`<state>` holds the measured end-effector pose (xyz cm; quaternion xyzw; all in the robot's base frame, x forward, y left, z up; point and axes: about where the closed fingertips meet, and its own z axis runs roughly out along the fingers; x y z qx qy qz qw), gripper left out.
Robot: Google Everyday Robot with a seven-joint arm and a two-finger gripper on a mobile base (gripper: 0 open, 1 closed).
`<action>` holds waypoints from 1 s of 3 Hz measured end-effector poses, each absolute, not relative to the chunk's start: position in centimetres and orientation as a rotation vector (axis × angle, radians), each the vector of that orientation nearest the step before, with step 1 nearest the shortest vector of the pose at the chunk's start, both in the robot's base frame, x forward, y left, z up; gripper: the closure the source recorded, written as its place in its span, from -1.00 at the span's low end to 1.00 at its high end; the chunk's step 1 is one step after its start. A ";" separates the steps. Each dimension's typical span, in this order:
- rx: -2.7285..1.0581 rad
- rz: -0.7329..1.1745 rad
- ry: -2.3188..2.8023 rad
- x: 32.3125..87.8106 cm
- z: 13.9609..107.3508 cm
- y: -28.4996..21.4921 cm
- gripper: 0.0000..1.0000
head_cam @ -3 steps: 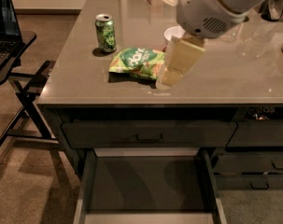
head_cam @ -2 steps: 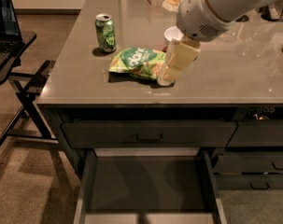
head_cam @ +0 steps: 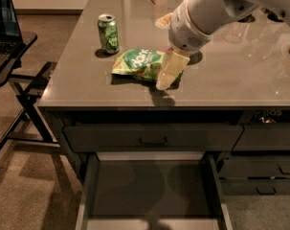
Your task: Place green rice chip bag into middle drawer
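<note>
The green rice chip bag (head_cam: 135,61) lies flat on the grey countertop (head_cam: 240,75), near its front edge. My gripper (head_cam: 164,83), cream-coloured under a white wrist, points down and left at the bag's right end and covers that end. The middle drawer (head_cam: 149,190) is pulled open below the counter, and its dark floor is bare. Its side walls show left and right.
A green soda can (head_cam: 108,32) stands on the counter, behind and left of the bag. A closed top drawer with a bar handle (head_cam: 151,140) sits above the open one. Narrower drawers (head_cam: 264,176) are at right. A laptop on a folding stand (head_cam: 3,28) is at left.
The wrist has come down and to the left while the gripper tip has edged slightly down and left at the bag's right end. The bag and can have not moved.
</note>
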<state>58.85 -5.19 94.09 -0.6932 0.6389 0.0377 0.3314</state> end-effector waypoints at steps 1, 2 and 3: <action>-1.854 0.149 1.676 60.9 91.8 -4.1 -1.00; -1.890 0.179 1.691 62.5 89.8 -3.4 -1.00; -1.901 0.201 1.770 64.5 86.7 -4.7 -1.00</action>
